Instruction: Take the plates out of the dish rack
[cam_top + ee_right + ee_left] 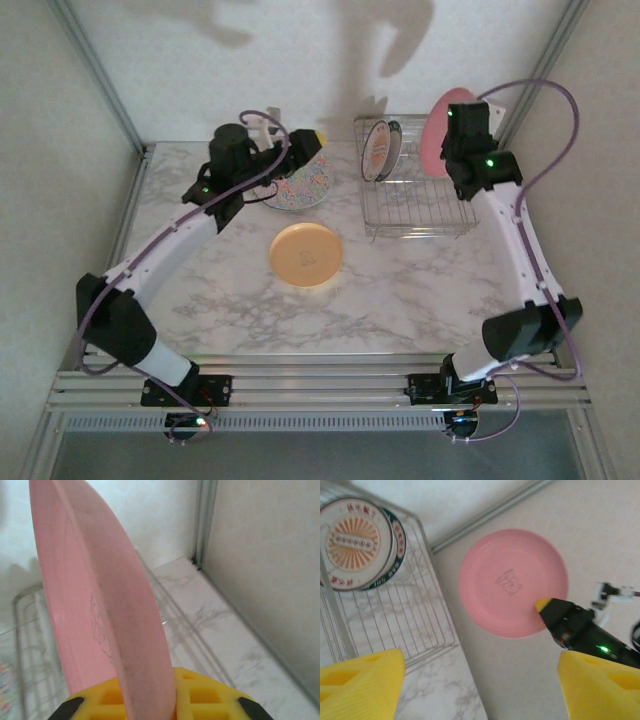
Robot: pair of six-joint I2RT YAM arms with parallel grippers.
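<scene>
While the right gripper (150, 696) clamps the pink plate (95, 605) on edge over the dish rack (415, 200), right end, the left gripper (480, 667) hangs spread and empty.
Rack holds a white plate (355, 542), orange sunburst emblem, dark rim, upright at its far-left corner; orange-yellow plate (306, 253) and floral-speckled plate (300, 185) lie on the marble table (400, 300).

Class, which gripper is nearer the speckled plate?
Left. The left gripper is right beside the speckled plate. The right gripper is across the dish rack, holding the pink plate.
</scene>
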